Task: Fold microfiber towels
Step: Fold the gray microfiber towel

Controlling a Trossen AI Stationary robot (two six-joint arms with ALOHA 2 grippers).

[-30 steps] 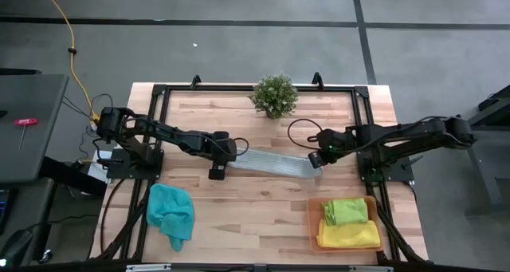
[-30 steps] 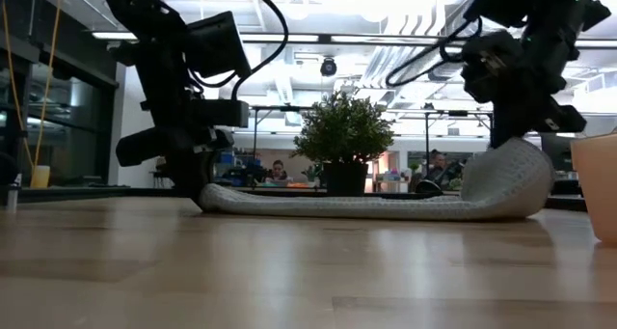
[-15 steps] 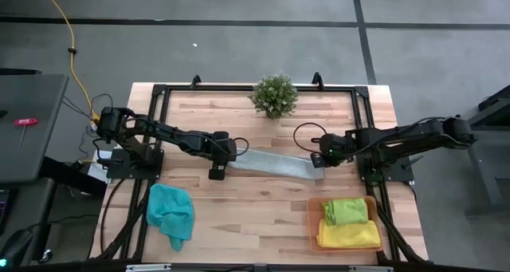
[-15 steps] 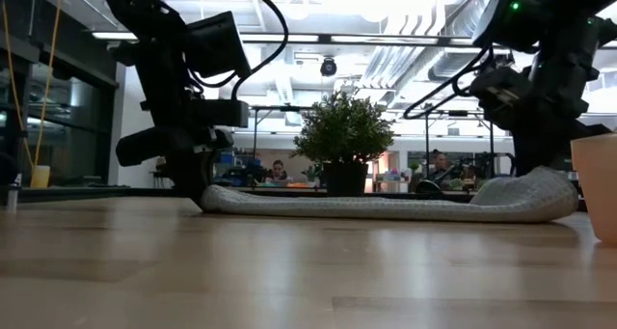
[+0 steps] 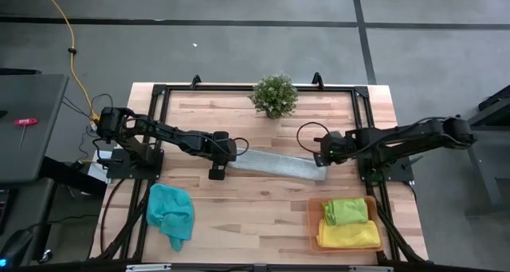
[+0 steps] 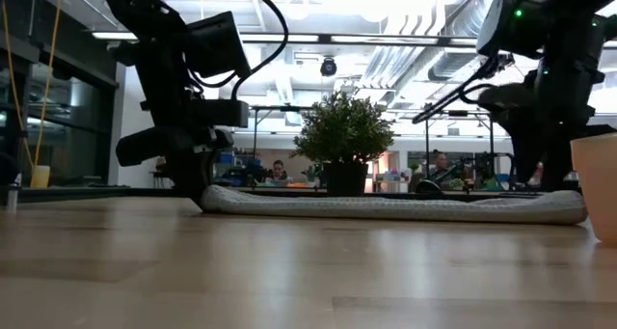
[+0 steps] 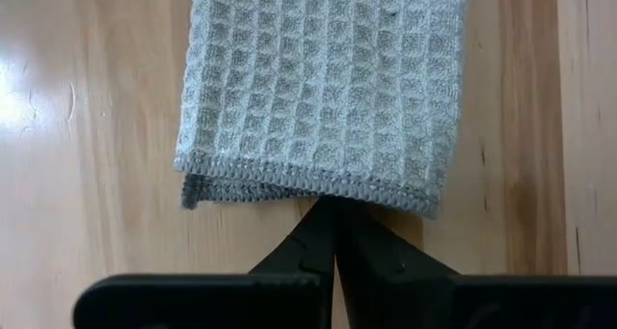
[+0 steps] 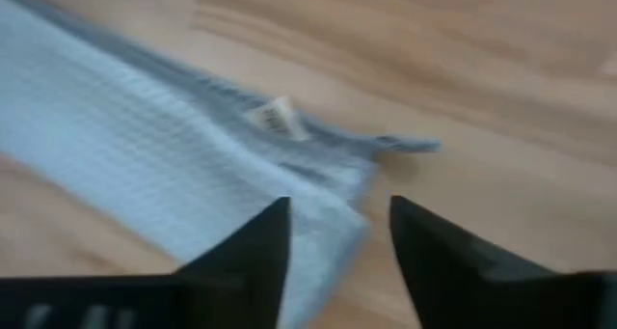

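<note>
Grey towel's end under left tool

Away from the action: a wooden table, a plant, a tray.

The butcher-block table sits on grey floor, black framing along its edges; the small potted plant stands at the middle of the far edge (dead centre in the low view, leafy and upright); the orange tray lies at the near right corner; a yellow cable trails over the floor far left; beyond the table, a bright room with ceiling lights.
</note>
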